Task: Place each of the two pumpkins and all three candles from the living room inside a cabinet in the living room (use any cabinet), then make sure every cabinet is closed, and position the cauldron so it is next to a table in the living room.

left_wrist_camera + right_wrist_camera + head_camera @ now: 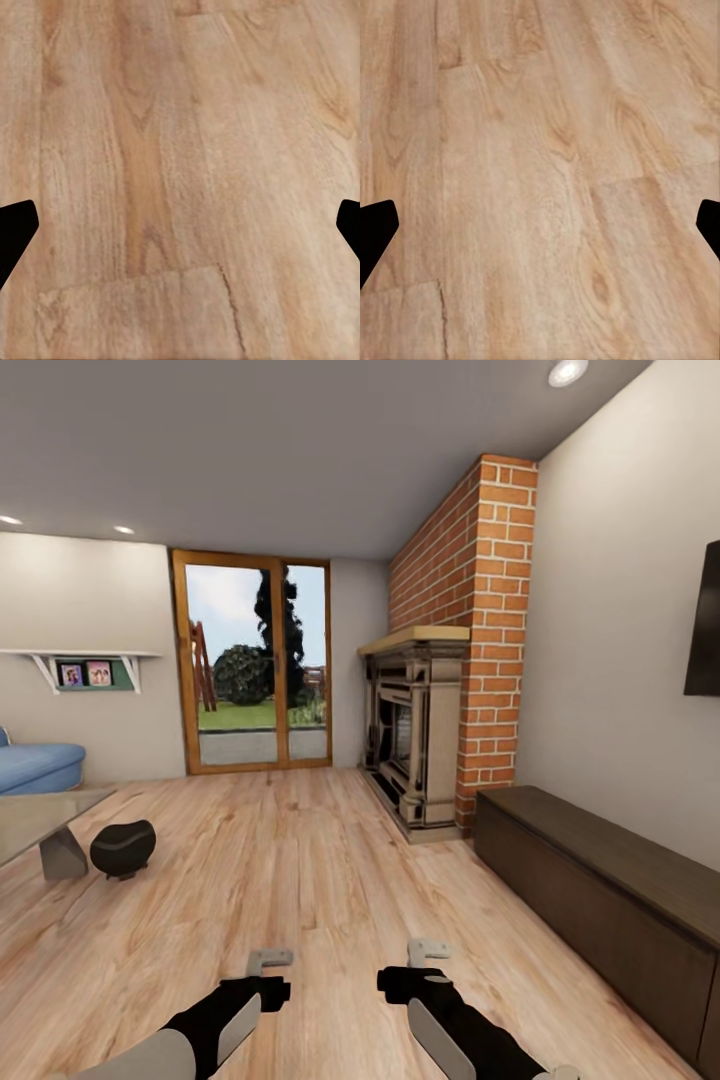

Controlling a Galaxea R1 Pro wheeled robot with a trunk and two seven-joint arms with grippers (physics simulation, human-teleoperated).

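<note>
Head view: cauldron on the floor far left, just beside the table leg — well apart from both grippers; cabinet right, shut.
Left wrist view: left gripper spread wide, empty.
Right wrist view: right gripper wide, empty — over plank floor.

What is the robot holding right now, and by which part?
Nothing is held. The left gripper and right gripper are both open, with bare wood floor between their fingers. The cauldron sits untouched by the table.

black forearms with pale grey panels, left hand and right hand light grey, angular
</note>
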